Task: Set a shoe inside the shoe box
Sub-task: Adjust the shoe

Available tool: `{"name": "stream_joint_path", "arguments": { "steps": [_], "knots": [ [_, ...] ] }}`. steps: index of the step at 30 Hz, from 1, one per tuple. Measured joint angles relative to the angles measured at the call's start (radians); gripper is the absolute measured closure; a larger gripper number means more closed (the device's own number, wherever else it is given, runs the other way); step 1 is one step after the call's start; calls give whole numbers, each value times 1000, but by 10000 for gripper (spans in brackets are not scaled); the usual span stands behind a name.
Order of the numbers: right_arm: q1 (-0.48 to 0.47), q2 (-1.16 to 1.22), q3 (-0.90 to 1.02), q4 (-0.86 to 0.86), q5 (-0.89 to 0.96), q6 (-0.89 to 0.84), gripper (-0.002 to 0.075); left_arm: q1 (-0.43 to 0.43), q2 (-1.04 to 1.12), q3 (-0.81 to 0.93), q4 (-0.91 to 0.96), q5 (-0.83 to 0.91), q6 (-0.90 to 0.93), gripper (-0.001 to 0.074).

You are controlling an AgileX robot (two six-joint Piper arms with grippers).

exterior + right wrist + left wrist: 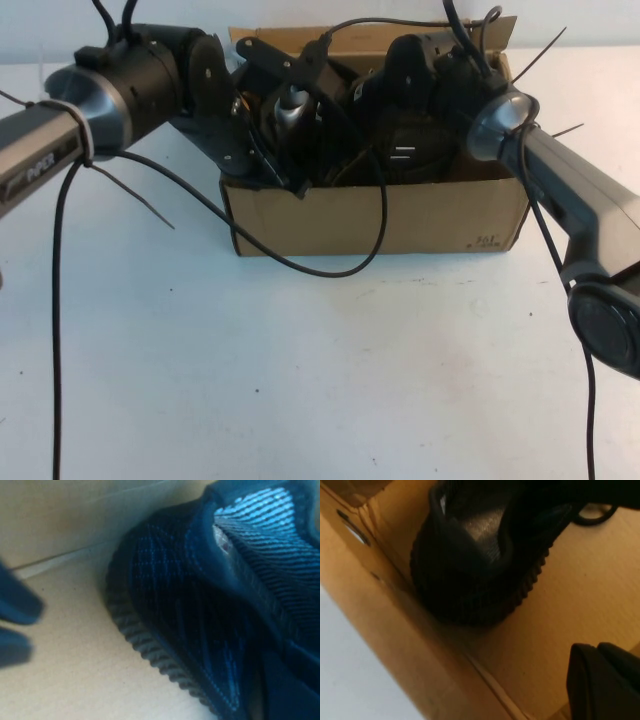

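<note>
Both arms reached into the shoe box (380, 215) on the white counter (300, 380).
High view: cables crossed the box front; left gripper (290, 110) at 11 o'clock, right gripper (405, 110) at 1, grip states untellable. Wrist views: the shoe (475, 565) lay on the box floor against a wall.

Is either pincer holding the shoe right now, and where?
Cannot be told. Both the left pincer and right pincer are inside the brown cardboard shoe box, beside the black mesh sneaker.

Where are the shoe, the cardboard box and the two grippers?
shoe (470, 570): left wrist view, ribbed sole edge.
shoe box (400, 220): high view, front wall.
left gripper (600, 680): left wrist view, fingertip.
right gripper (15, 625): right wrist view, fingertips.
</note>
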Motion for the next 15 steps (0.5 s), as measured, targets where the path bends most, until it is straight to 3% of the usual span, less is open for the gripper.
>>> {"name": "stream_joint_path", "arguments": {
  "steps": [15],
  "knots": [
    [0, 0, 0, 12, -4, 8, 715, 0, 23, -12, 0, 5, 3, 736]
  ]
}}
